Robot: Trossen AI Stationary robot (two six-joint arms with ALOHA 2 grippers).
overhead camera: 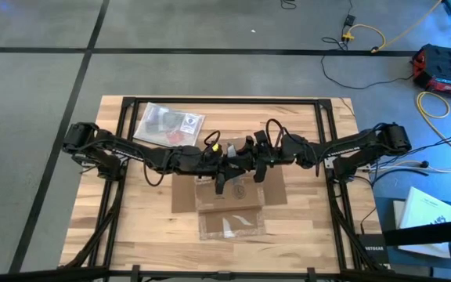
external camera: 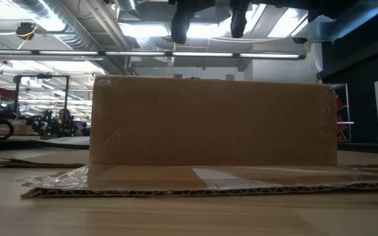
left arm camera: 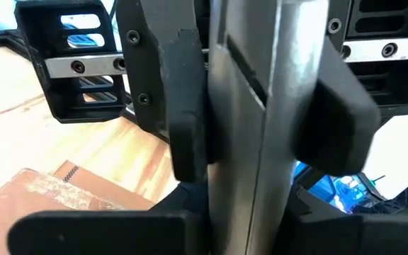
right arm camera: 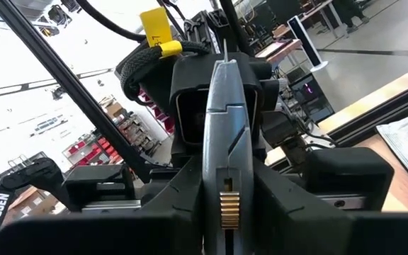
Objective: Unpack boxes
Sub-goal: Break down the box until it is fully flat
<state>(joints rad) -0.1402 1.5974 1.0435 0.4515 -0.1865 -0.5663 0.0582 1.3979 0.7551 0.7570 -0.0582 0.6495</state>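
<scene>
One shallow brown cardboard box (overhead camera: 229, 196) with flaps lies flat near the middle of the pale wooden slatted bench (overhead camera: 84, 227), slightly toward the front edge. Its body runs with the long axis left to right across the bench. One flap, carrying shiny clear tape strips, lies folded out flat toward the front edge, so the opened side points that way. In the low view the box (external camera: 212, 121) shows a long plain wall, upright and level, with the flattened flap on the bench top before it.

Two dark arms reach in, one from each side, and meet over the box's rear part. The left gripper (overhead camera: 224, 178) hangs above the box near its middle; its wrist view shows the fingers (left arm camera: 190, 106) closed on a grey metal utility knife. The right gripper (overhead camera: 261, 166) hangs just beside it, over the box's rear right part; its fingers (right arm camera: 225, 142) are closed on the knife too. In the low view both sets of fingertips hang clear above the box's top edge, apart from it.

One clear, silvery plastic bag (overhead camera: 167, 123) lies flat at the rear left of the bench, well apart from the box, with one small red object (overhead camera: 175, 135) at its near edge.

Bare bench lies open left, right and in front of the box.
</scene>
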